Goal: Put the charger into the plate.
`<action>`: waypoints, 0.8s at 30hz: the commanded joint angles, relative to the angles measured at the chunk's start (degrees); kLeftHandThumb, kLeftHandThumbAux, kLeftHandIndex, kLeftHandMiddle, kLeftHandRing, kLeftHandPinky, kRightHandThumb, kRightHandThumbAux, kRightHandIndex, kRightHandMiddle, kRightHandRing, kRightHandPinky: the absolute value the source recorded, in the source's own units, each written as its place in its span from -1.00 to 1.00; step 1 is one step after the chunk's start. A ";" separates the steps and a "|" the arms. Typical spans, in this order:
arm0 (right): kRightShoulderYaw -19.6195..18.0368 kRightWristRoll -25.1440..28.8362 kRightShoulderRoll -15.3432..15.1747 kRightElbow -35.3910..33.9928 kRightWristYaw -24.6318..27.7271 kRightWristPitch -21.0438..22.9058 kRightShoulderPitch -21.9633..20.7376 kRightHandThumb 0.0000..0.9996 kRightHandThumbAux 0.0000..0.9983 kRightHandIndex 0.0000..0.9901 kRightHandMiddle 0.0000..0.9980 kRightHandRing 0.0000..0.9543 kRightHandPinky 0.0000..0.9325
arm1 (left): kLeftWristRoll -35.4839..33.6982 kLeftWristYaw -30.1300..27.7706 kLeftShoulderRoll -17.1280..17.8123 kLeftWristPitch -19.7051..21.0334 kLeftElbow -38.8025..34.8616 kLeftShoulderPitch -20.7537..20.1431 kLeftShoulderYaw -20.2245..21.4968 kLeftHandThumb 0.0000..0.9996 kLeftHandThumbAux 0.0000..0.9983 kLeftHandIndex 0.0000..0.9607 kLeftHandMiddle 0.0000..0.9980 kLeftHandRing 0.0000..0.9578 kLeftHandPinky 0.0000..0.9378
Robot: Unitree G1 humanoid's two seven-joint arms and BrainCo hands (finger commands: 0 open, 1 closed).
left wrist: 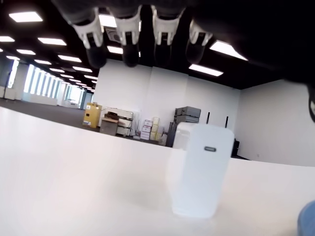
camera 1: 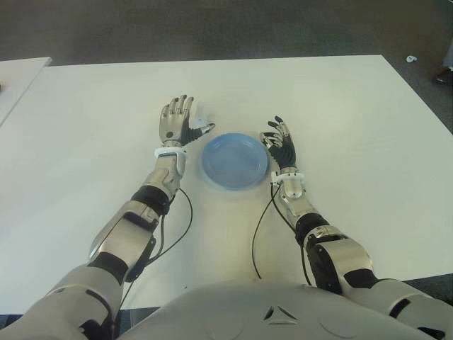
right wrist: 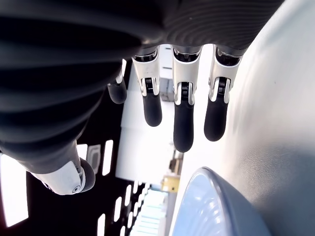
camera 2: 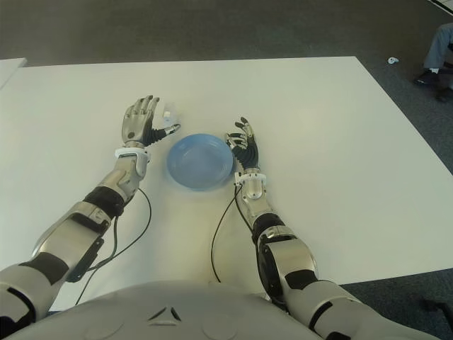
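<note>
Eye views: round glossy blue plate (camera 1: 235,160) on matte white table (camera 1: 340,127), left hand (camera 1: 177,122) just left of it with fingers spread, empty, small white boxy charger (camera 2: 168,112) upright just right of the fingers, untouched. Left wrist: smooth rounded-edge charger standing beside open fingers (left wrist: 129,37). Right wrist: right hand (camera 1: 281,144) beside plate rim, fingers (right wrist: 182,115) extended, holding nothing.

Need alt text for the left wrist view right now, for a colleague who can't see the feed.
A white charger stands upright on the white table, just beside the left hand, whose open fingers are near it without touching. The blue plate shows at the picture's edge.
</note>
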 commanded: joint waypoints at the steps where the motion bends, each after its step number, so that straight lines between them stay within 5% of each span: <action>1: 0.25 -0.38 0.72 5.89 0.43 4.62 7.16 -1.00 0.23 -1.00 -0.60 -0.35 -0.30 | -0.26 1.23 -0.29 -1.23 1.51 -0.93 -0.41 -0.44 -0.38 -1.00 -1.00 -1.00 -1.00; 24: 0.13 -0.18 0.48 6.01 1.75 4.79 7.09 -1.00 0.24 -1.00 -0.66 -0.41 -0.27 | -2.99 0.46 -1.88 -3.21 8.75 -6.95 0.70 -0.25 -0.43 -1.00 -1.00 -1.00 -0.93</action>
